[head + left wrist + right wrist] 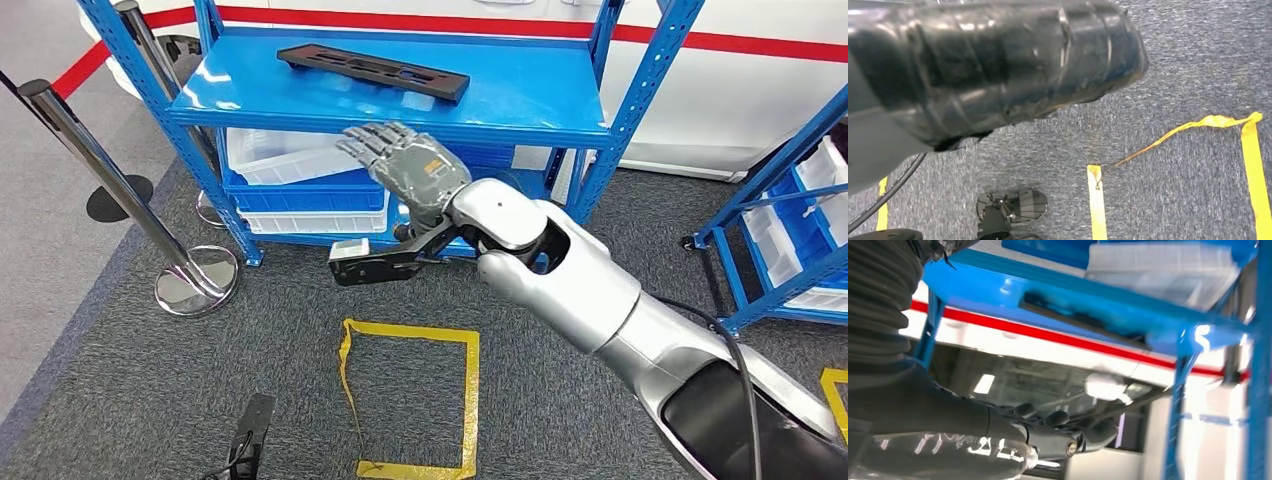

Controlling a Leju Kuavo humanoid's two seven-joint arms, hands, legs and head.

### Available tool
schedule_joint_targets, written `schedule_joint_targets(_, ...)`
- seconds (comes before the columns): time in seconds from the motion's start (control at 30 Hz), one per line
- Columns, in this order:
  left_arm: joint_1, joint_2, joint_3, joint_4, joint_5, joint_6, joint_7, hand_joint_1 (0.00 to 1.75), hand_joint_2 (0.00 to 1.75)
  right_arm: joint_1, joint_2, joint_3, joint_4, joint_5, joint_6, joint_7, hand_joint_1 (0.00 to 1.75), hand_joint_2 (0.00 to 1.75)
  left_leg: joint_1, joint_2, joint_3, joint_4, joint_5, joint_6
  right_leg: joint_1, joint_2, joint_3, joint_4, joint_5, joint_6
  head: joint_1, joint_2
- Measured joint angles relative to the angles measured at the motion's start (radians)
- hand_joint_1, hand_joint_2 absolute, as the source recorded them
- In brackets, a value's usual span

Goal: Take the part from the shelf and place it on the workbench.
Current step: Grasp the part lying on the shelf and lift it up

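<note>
Part point(372, 71), long and black, lies flat on the blue shelf point(520, 100) at twelve o'clock; right hand point(405, 165) hovers below the shelf's front edge, fingers spread, grasping nothing; left hand's state cannot be told.

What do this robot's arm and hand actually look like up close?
The right arm is built of rounded, glossy silver shells, turning black nearer the body, with a thin black cable running along it. A black bracket carrying a small camera sticks out at the wrist. The right hand is grey metal, shaped much like a human hand, with jointed fingers. In the right wrist view, a dark ribbed cover sits behind the hand.
</note>
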Motion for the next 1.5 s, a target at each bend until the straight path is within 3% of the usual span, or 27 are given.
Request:
schedule_joint_targets(0.27,-0.003,0.000,-0.038,0.007,-0.015,0.008,0.012,0.00,0.00,-0.031,0.032,0.137,0.039,0.011,0.108,0.034,0.00,1.75,0.000,0.000,-0.001,0.000,0.000,0.000,0.000,0.000,0.000,0.000,0.000,0.000,0.000,0.000)
schedule_joint_targets(0.77,0.000,0.000,-0.071,0.020,-0.016,0.012,0.013,0.00,0.00,-0.040,0.033,0.230,0.124,0.009,0.129,0.096,0.00,1.75,-0.001,0.000,-0.001,0.001,0.000,0.000,-0.001,0.000,-0.001,-0.001,0.000,0.000,0.000,0.000)
schedule_joint_targets(0.97,0.002,0.002,-0.076,0.024,-0.023,-0.001,0.013,0.00,0.00,-0.025,0.033,0.238,0.166,-0.034,0.093,0.090,0.00,1.75,-0.007,0.000,-0.003,0.004,-0.001,0.002,-0.004,0.000,-0.003,-0.002,0.001,0.002,0.000,0.000)
schedule_joint_targets(1.1,0.002,0.005,-0.077,0.026,-0.024,-0.012,0.014,0.00,0.00,-0.012,0.032,0.223,0.179,-0.061,0.030,0.112,0.00,0.00,0.001,0.001,0.005,-0.014,0.007,0.011,-0.003,0.003,-0.007,0.003,-0.005,0.009,0.001,0.000)
schedule_joint_targets(1.17,0.001,0.005,-0.077,0.027,-0.026,-0.022,0.018,0.00,0.00,-0.004,0.032,0.205,0.182,-0.056,-0.031,0.157,0.00,0.00,0.008,0.003,0.012,-0.028,0.013,0.016,-0.006,0.009,-0.048,0.080,-0.043,0.018,0.004,0.000)
schedule_joint_targets(1.23,0.001,0.005,-0.077,0.027,-0.030,-0.032,0.025,0.00,0.00,0.014,0.030,0.184,0.182,-0.024,-0.112,0.215,0.00,0.00,0.009,0.002,0.013,-0.029,0.013,0.017,-0.016,0.012,-0.130,0.220,-0.086,0.027,0.005,0.000)
schedule_joint_targets(1.27,0.002,0.005,-0.077,0.028,-0.032,-0.036,0.027,0.00,0.00,0.026,0.028,0.171,0.182,-0.005,-0.150,0.238,0.00,0.00,0.010,0.001,0.014,-0.028,0.011,0.016,-0.021,0.013,-0.163,0.267,-0.089,0.032,0.004,0.000)
schedule_joint_targets(1.3,0.003,0.006,-0.077,0.028,-0.033,-0.037,0.028,0.00,0.00,0.039,0.027,0.157,0.181,0.009,-0.180,0.252,0.00,0.00,0.012,-0.001,0.016,-0.026,0.007,0.013,-0.027,0.013,-0.181,0.276,-0.070,0.036,0.005,0.000)
schedule_joint_targets(1.33,0.004,0.006,-0.077,0.028,-0.034,-0.038,0.028,0.00,0.00,0.050,0.025,0.143,0.178,0.018,-0.203,0.258,0.00,0.00,0.015,-0.003,0.018,-0.023,0.003,0.010,-0.032,0.013,-0.179,0.248,-0.035,0.041,0.005,0.000)
schedule_joint_targets(1.4,0.005,0.006,-0.078,0.029,-0.036,-0.038,0.029,0.00,0.00,0.066,0.024,0.112,0.169,0.024,-0.237,0.263,0.00,0.00,0.021,-0.008,0.020,-0.011,-0.012,-0.003,-0.040,0.017,-0.146,0.137,0.044,0.050,0.005,0.000)
schedule_joint_targets(1.43,0.004,0.007,-0.078,0.029,-0.037,-0.037,0.030,0.00,0.00,0.071,0.024,0.096,0.164,0.024,-0.249,0.263,0.00,0.00,0.022,-0.009,0.016,0.000,-0.020,-0.011,-0.041,0.023,-0.129,0.091,0.064,0.051,0.006,0.000)
schedule_joint_targets(1.5,0.001,0.008,-0.078,0.031,-0.040,-0.036,0.030,0.00,0.00,0.085,0.025,0.066,0.153,0.022,-0.268,0.263,0.00,0.00,0.023,-0.012,0.002,0.014,-0.028,-0.026,-0.037,0.034,-0.117,0.056,0.059,0.042,0.007,0.000)
